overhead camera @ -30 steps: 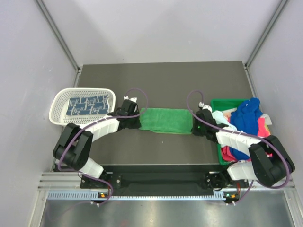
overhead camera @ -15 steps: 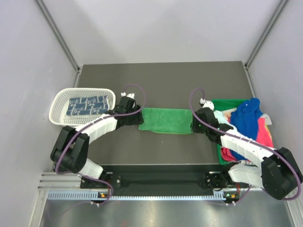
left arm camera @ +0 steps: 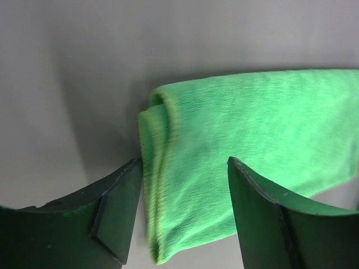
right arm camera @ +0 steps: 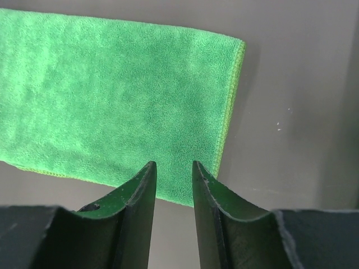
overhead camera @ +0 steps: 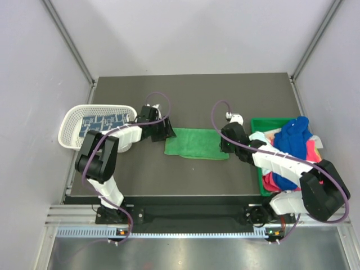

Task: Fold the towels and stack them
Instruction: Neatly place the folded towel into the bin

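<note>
Green towel (overhead camera: 197,143) looks folded once on the tabletop (overhead camera: 197,95), left hand (overhead camera: 163,130) and right hand (overhead camera: 225,144) both open at its ends, so the next fold probably needs fresh grips.

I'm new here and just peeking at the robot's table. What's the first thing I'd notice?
The bright green towel jumps out, folded flat in the middle of the table, with the open left gripper at one end and the open right gripper at the other. Next comes the colourful heap of towels in the green bin on the right, then the white basket on the left holding a blue patterned towel.
</note>
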`<state>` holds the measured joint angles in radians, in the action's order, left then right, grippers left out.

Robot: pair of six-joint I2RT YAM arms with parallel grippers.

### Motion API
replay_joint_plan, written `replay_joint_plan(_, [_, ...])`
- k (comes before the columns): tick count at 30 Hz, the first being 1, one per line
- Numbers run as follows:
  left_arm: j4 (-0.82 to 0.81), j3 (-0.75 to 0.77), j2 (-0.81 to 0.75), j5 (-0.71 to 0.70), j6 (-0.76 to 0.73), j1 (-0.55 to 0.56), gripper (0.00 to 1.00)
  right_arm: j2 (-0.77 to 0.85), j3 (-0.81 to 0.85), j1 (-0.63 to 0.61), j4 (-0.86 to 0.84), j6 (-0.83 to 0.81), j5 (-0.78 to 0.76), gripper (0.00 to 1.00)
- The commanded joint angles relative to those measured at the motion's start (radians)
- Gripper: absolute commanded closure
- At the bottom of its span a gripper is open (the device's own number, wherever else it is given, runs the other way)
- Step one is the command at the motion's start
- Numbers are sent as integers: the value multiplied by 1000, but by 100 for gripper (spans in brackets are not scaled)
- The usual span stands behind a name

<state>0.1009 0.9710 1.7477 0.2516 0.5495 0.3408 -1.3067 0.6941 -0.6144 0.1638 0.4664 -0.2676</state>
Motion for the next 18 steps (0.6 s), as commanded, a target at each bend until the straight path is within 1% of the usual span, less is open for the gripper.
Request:
replay_joint_plan(1, [-1, 6, 65, 100, 4, 4, 33, -5, 28, -19, -52, -17, 4, 68])
replay_joint_plan(7, [43, -31, 49, 31, 0, 23, 34, -16, 45, -19, -69, -18, 24, 68])
replay_joint_plan(11, [59, -37, 59, 0, 3, 40, 35, -68, 85, -19, -79, -20, 41, 69])
replay_joint_plan(14, [63, -40, 73, -23, 16, 61, 37, -83, 88, -21, -87, -18, 47, 69])
replay_joint_plan(17, [57, -43, 85, -34, 33, 79, 43, -82, 82, -21, -89, -15, 53, 69])
replay_joint_plan(18, [57, -43, 90, -43, 38, 87, 49, -80, 81, -21, -90, -15, 53, 69])
